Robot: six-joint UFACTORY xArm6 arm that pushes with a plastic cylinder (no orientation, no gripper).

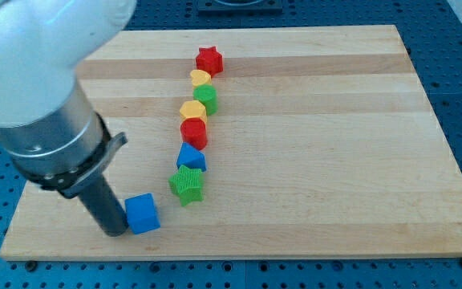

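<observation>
Our tip (pixel 115 231) rests on the counter (pixel 335 160), touching the blue cube (pixel 143 213) at its 9 o'clock. We have no fingers, only the rod. From the cube's 1 o'clock a chain climbs: green star (pixel 187 185), blue triangle (pixel 191 157), red cylinder (pixel 193 133), yellow hexagon (pixel 192 111), green block (pixel 206 98), yellow block (pixel 200 78), red star (pixel 209 59).

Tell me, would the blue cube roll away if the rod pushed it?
Probably not: the blue cube has flat faces, so it should slide. It looks small and solid, likely light and stiff. My tip sits against its left side on the smooth wooden board.
</observation>
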